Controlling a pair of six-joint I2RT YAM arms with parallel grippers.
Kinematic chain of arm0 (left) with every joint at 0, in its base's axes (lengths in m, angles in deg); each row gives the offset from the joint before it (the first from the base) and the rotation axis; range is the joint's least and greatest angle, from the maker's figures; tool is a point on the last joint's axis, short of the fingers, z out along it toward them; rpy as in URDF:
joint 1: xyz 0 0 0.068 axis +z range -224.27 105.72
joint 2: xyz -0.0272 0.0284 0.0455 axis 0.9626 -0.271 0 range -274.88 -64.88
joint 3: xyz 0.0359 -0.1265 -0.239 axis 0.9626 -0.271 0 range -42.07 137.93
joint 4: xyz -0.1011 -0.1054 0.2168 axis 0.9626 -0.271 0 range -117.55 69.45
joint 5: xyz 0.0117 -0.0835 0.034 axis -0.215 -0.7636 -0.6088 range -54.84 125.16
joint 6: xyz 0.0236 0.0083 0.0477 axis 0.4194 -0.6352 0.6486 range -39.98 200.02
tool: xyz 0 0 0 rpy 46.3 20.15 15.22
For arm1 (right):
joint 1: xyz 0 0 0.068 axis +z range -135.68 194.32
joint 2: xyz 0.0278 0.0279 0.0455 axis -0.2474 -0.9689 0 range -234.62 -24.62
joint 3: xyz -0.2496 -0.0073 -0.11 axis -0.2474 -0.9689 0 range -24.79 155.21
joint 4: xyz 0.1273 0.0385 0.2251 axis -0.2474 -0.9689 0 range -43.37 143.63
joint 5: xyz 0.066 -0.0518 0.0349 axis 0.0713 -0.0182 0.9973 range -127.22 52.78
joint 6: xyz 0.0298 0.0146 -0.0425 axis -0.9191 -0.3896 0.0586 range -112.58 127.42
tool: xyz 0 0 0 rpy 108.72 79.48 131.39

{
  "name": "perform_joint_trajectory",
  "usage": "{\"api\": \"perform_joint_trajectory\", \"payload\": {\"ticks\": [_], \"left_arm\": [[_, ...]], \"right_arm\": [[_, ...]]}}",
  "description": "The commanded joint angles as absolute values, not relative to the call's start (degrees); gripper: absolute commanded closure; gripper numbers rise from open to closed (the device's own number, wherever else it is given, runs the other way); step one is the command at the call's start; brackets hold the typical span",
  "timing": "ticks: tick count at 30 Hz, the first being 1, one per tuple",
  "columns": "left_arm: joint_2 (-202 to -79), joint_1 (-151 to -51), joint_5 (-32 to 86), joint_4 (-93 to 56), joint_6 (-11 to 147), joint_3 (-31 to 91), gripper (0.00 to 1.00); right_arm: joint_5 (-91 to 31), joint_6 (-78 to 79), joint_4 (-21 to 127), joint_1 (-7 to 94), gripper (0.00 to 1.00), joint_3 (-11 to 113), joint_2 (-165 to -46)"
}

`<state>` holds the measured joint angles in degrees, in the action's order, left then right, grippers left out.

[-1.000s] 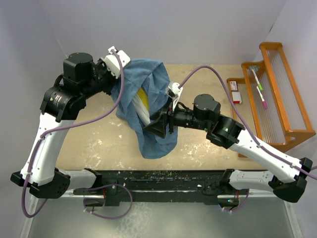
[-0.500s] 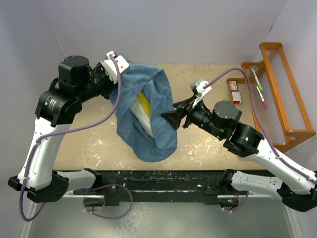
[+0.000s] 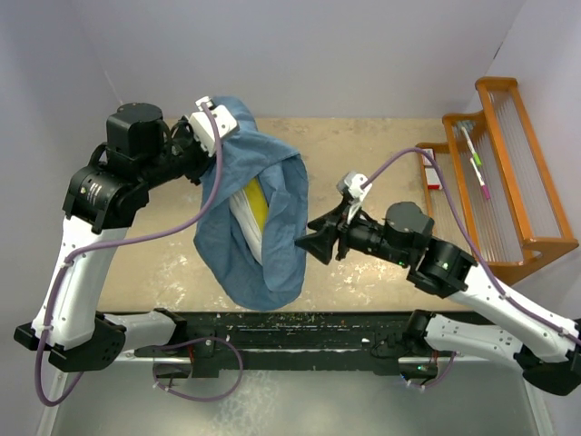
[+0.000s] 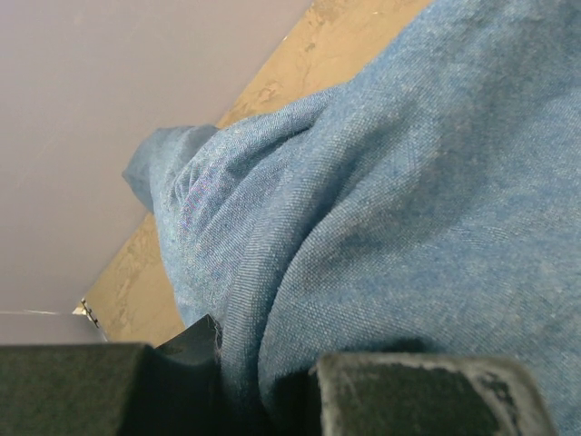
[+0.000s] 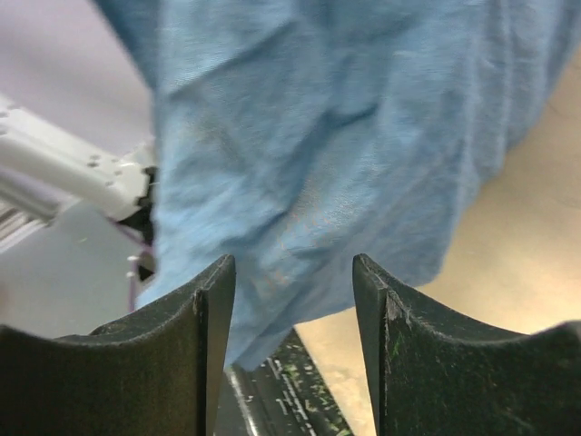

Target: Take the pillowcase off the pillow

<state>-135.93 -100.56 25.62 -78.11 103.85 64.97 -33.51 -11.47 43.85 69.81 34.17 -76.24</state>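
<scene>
My left tool (image 4: 268,381) is nearly closed, pinching a fold of the pillowcase (image 3: 272,209) at its far-left corner. It holds that corner up off the bench (image 3: 381,145), I judge so that the pillow's own weight drags it down and out of the sleeve. The blue cloth hangs and drapes from that grip towards the near edge, so its long axis runs from far to near and leans a little to the right, with its low end sagging by the front of the bench.

A strip of the pillow (image 3: 247,211) shows through the gap in the cloth, cream with a yellow band. It lies along the same line as the sleeve, so most of the pillow looks to be inside yet.

My right tool (image 3: 310,243) stands about half open with nothing between its jaws. It points left at the right flank of the bundle, just beside the cloth and, as far as I can tell, not touching it. From there it could take either the cloth or the pillow
</scene>
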Motion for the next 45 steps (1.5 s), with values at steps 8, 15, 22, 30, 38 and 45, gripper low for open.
{"api": "perform_joint_trajectory", "payload": {"ticks": [8,15,22,30,38,45], "left_arm": [[-135.32,-100.29,27.18,-75.07,104.97,69.38,1.00],[-134.99,-100.29,27.26,-75.92,106.35,71.37,1.00],[-134.58,-100.29,25.98,-75.64,106.33,71.26,1.00],[-134.90,-100.34,24.97,-76.30,105.92,72.71,1.00],[-135.90,-100.29,13.59,-81.02,103.60,77.19,1.00],[-136.53,-100.29,12.48,-80.05,100.23,77.53,1.00]], "right_arm": [[-23.64,-18.71,53.83,69.87,0.43,28.93,-74.68],[-34.72,-19.31,47.91,69.87,0.90,28.53,-71.35],[-43.06,-17.07,42.73,69.82,1.00,30.14,-68.01],[-50.73,-16.73,38.86,69.83,1.00,31.11,-70.55],[-75.74,-16.71,36.10,67.02,1.00,33.55,-81.91],[-54.79,-11.74,47.79,67.05,0.94,34.20,-86.53]]}}
